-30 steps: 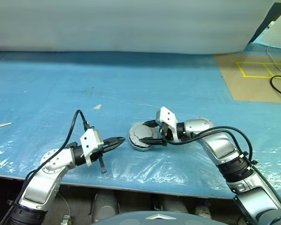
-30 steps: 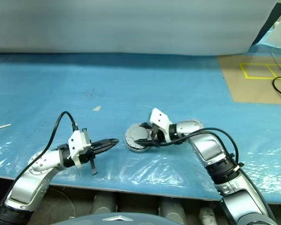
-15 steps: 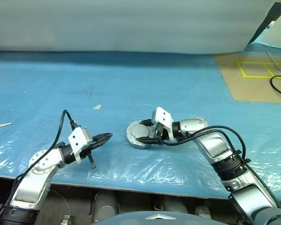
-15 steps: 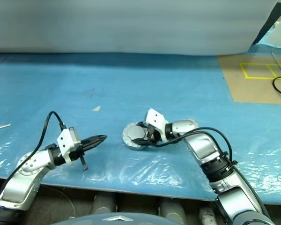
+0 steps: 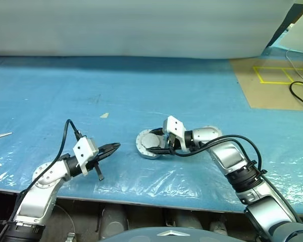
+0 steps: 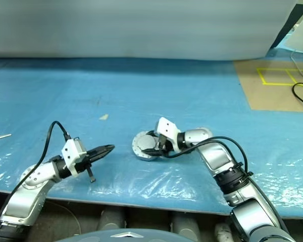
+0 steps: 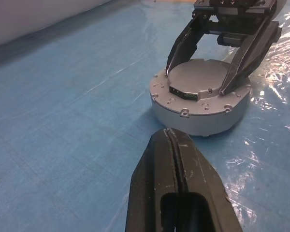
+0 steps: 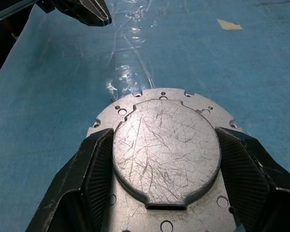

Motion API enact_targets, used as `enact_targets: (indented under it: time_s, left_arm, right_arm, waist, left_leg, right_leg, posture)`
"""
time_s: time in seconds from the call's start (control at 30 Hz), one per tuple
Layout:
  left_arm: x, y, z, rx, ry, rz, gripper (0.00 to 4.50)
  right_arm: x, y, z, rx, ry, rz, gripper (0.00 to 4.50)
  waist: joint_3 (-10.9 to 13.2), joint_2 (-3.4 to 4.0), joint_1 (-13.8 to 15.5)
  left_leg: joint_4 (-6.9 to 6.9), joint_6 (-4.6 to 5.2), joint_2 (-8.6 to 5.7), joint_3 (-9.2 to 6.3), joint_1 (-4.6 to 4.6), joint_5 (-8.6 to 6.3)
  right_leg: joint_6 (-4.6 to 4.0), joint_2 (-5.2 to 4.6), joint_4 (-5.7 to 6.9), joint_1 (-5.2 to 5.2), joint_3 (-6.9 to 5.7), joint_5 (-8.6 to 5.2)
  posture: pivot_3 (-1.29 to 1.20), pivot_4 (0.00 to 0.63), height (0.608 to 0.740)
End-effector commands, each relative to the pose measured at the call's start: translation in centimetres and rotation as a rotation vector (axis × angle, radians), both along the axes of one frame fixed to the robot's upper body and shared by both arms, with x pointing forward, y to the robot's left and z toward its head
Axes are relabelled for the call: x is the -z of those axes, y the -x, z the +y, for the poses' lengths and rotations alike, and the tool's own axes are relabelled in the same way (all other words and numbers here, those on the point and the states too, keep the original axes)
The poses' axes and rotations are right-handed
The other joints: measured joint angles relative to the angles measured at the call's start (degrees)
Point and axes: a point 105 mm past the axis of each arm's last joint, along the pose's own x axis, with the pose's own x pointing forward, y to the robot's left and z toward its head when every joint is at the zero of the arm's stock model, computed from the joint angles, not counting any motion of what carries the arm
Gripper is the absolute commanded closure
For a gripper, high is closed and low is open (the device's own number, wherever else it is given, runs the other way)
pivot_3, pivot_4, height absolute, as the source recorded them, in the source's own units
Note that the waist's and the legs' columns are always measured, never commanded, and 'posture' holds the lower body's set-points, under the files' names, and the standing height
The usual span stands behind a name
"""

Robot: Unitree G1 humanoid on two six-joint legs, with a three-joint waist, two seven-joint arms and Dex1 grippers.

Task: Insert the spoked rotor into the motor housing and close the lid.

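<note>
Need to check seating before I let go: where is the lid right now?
The lid sits plain face up on the motor housing, near the blue table's front edge, centre; the right gripper's fingers flank its raised centre.

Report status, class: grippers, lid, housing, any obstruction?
Left gripper shut, empty, clear of the work. Right gripper straddles the lid's raised centre. Lid sits plain face up on motor housing. Nothing in the way.

The left gripper, pinched shut, has pulled away from the motor housing, leaving a wider gap between them.
</note>
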Motion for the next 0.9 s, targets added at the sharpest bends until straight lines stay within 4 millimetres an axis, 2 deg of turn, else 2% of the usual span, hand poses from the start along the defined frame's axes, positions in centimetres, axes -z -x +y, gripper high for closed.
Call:
enact_targets:
  time_s: [0.03, 0.2, 0.37, 0.57, 0.7, 0.9]
  left_arm:
    - [-0.6, -0.4, -0.3, 0.013, 0.010, -0.026, 4.50]
    - [-1.0, -0.4, -1.9, 0.088, 0.059, 0.028, 4.50]
    - [0.1, -0.8, -4.0, 0.168, 0.060, 0.131, 4.50]
    - [1.1, -2.0, -6.0, 0.191, 0.093, 0.158, 4.50]
    - [1.2, -2.4, -6.4, 0.204, 0.094, 0.168, 4.50]
    - [2.1, -3.4, -5.7, 0.185, 0.025, 0.139, 4.50]
  right_arm:
    - [3.9, 0.7, -1.1, 0.019, 0.118, 0.086, 1.53]
    - [4.1, 0.6, -1.5, 0.035, 0.114, 0.109, 1.53]
    - [3.8, 0.4, -1.4, 0.036, 0.108, 0.098, 1.53]
    - [3.6, 0.4, -1.3, 0.042, 0.103, 0.094, 1.53]
    - [3.5, 0.3, -1.5, 0.051, 0.102, 0.091, 1.53]
    - [3.4, 0.2, -1.8, 0.062, 0.103, 0.085, 1.53]
  waist:
    - [-0.07, -0.03, -0.01]
    - [-0.29, -0.14, 0.02]
    - [-0.31, -0.13, 0.11]
    - [-0.34, -0.09, -0.04]
    - [-0.34, -0.09, -0.03]
    - [-0.35, -0.08, 0.03]
  left_leg:
    - [0.00, 0.00, 0.00, 0.00, 0.02, 0.00]
    - [0.00, 0.11, -0.01, 0.00, 0.21, -0.07]
    - [-0.01, 0.13, -0.02, 0.00, 0.36, -0.08]
    - [-0.07, 0.10, -0.02, 0.02, 0.30, -0.06]
    - [-0.11, 0.10, -0.02, 0.03, 0.26, -0.06]
    - [-0.13, 0.12, -0.04, 0.03, 0.26, -0.07]
  right_leg:
    - [0.00, 0.00, 0.00, 0.03, 0.00, 0.00]
    - [0.00, -0.02, -0.03, 0.23, 0.02, -0.01]
    - [0.00, -0.03, -0.03, 0.38, 0.02, -0.01]
    - [0.00, -0.02, -0.09, 0.39, 0.04, -0.01]
    - [0.00, -0.02, -0.14, 0.39, 0.04, -0.01]
    - [0.00, -0.04, -0.19, 0.44, 0.04, -0.01]
  posture:
    - [0.00, 0.150, 0.740]
    - [0.00, 0.150, 0.740]
    - [0.00, 0.150, 0.740]
    - [0.00, 0.150, 0.740]
    - [0.00, 0.150, 0.740]
    - [0.00, 0.150, 0.740]
